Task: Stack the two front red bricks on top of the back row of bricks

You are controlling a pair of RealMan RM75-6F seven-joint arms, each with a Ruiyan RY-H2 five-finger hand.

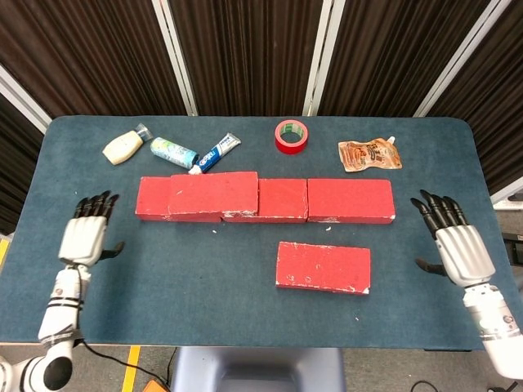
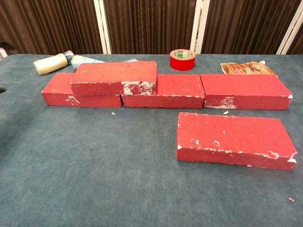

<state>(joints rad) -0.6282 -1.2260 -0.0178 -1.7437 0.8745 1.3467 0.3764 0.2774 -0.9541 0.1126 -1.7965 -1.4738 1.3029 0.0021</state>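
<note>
A back row of red bricks point(image 1: 350, 201) point(image 2: 244, 91) runs across the table's middle. One red brick point(image 1: 214, 194) point(image 2: 115, 77) lies stacked on the row's left end, overlapping two bricks below. Another red brick point(image 1: 323, 267) point(image 2: 233, 139) lies flat on the cloth in front of the row, to the right. My left hand point(image 1: 84, 238) hovers open over the table's left edge, well clear of the bricks. Over the right edge, my right hand point(image 1: 458, 249) is open too, fingers spread, holding nothing. Only my left hand's fingertips appear in the chest view.
Behind the row lie a cream bottle point(image 1: 123, 148) point(image 2: 50, 64), two tubes point(image 1: 174, 151) point(image 1: 216, 153), a red tape roll point(image 1: 291, 135) point(image 2: 182, 59) and an orange pouch point(image 1: 369, 154) point(image 2: 246, 68). The blue table point(image 1: 245, 310) is edged by dark curtains at the back.
</note>
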